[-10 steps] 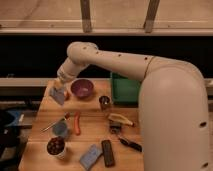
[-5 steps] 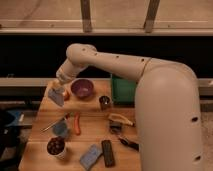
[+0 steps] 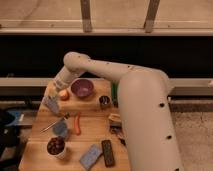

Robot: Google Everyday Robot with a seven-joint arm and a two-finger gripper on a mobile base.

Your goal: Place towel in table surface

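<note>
My gripper [image 3: 53, 95] hung over the far-left part of the table surface [image 3: 92, 135], jaws clenched on the towel [image 3: 51, 104], which drooped just below them. Since half a second earlier I had swung left, away from the purple bowl [image 3: 82, 88], toward the table's edge.

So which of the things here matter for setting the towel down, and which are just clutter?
Job:
- towel, hanging from the shut gripper at the table's left edge
- table surface

Lying about:
- purple bowl
- blue sponge
- green tray
- carrot
</note>
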